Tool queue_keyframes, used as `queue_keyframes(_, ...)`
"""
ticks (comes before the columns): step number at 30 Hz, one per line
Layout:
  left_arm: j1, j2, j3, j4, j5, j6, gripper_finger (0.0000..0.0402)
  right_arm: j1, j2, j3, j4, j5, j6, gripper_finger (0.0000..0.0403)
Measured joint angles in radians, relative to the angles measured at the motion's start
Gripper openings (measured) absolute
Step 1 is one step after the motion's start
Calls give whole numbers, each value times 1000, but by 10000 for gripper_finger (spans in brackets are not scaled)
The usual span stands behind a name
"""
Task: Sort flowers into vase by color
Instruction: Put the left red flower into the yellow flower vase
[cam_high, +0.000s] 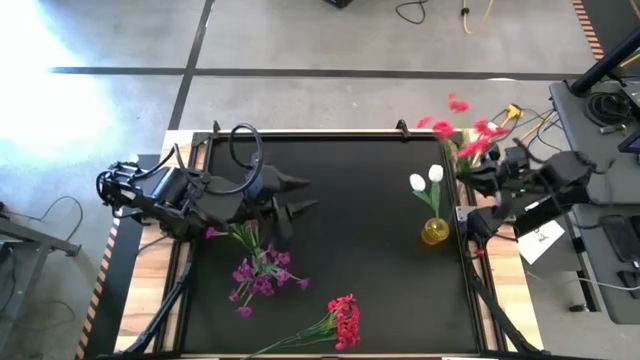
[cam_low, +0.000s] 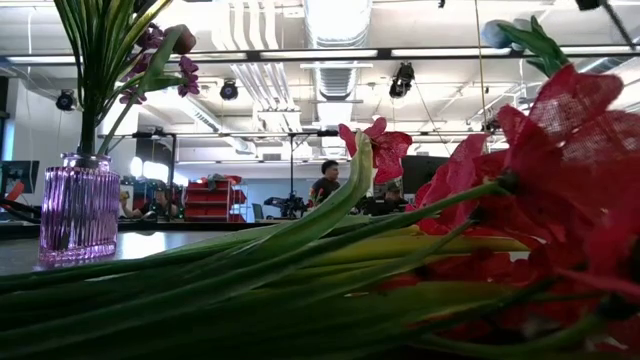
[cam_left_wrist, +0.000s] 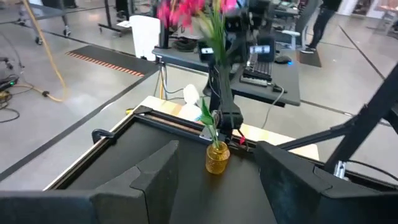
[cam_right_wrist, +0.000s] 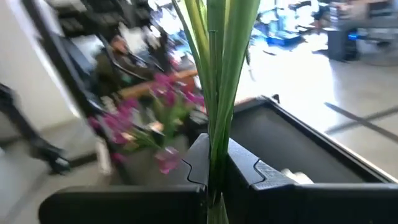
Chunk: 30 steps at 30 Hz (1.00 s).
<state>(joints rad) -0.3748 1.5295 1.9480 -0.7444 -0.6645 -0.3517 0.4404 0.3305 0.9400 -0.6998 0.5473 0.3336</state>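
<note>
My right gripper (cam_high: 478, 170) is shut on a red-pink flower bunch (cam_high: 462, 128) and hovers over the table's far right corner. Just nearer than it stands a yellow vase (cam_high: 435, 232) with white tulip buds (cam_high: 426, 180) in it. My left gripper (cam_high: 305, 195) is open above the table's left middle and points at the yellow vase (cam_left_wrist: 216, 158). Purple flowers (cam_high: 262, 272) stand in a ribbed purple vase (cam_low: 80, 215). A red bunch (cam_high: 343, 322) lies flat by the near edge, close in front of the low view. My right gripper (cam_right_wrist: 214, 177) pinches the bunch's green stems (cam_right_wrist: 215, 146) between its two fingers, which lie across them. The bunch is lifted clear of the table. Its stems rise about upright from the fingers, with the blossoms (cam_left_wrist: 186, 9) on top.
A raised frame (cam_high: 330, 133) rims the black table. To the right of the table stands a bench with gear and cables (cam_high: 600, 110). People (cam_low: 325, 182) sit in the room beyond. Bare black mat (cam_high: 360, 230) lies between the two vases.
</note>
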Motion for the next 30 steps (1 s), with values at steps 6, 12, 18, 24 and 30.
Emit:
queue_keyframes(6,3,8,0,4,-8,-27,196,0,-74,-89,-54,104,22,14)
queue_keyframes(12,8,22,0,5,-9,-61,196,0,-121,-204,-60,175,76,14)
queue_keyframes(18,12,51,0,11,-30,-87,196,0,-133,-270,-61,246,139,14)
queue_keyframes(24,12,68,0,12,-45,-106,196,0,-132,-310,-111,241,208,14)
queue_keyframes(30,12,63,0,25,-52,-103,196,0,-132,-315,-170,241,255,14)
